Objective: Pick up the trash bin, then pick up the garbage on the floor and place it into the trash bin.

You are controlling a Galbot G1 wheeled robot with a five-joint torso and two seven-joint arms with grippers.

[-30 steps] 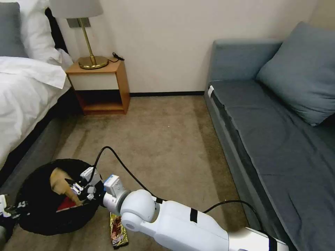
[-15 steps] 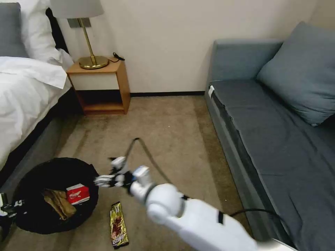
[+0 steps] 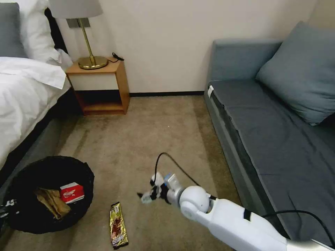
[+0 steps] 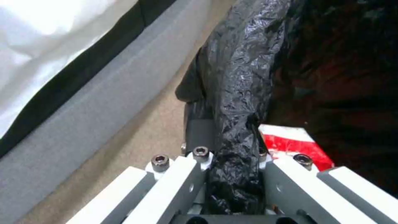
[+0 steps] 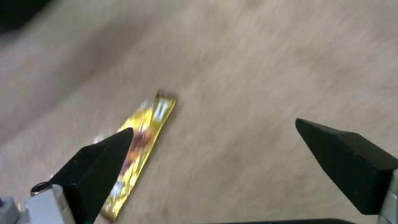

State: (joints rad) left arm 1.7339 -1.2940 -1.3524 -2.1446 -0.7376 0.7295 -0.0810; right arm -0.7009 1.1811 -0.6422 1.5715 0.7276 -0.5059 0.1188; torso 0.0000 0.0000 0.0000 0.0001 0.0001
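Observation:
The trash bin [image 3: 21, 223], round and lined with a black bag, sits at the lower left beside the bed. Inside it lie a red snack packet [image 3: 71, 192] and a crumpled tan wrapper [image 3: 52, 203]. My left gripper [image 4: 230, 149] is shut on the bin's bagged rim [image 4: 240, 62], with the red packet [image 4: 294, 144] just past it. One piece of garbage, a gold-brown bar wrapper [image 3: 118, 225], lies flat on the carpet right of the bin. My right gripper [image 3: 146, 197] hangs open and empty, up and to the right of it. In the right wrist view the bar wrapper [image 5: 141, 146] lies beneath the open right gripper [image 5: 213, 137], by one finger.
A white bed [image 3: 24, 90] runs along the left. A wooden nightstand [image 3: 101, 87] with a brass lamp [image 3: 91, 62] stands at the back wall. A grey-blue sofa [image 3: 272, 132] fills the right side. Open carpet [image 3: 150, 132] lies between them.
My right gripper has come out of the bin and swung right over the carpet. The tan wrapper it held now lies in the bin. The left gripper keeps its hold on the rim.

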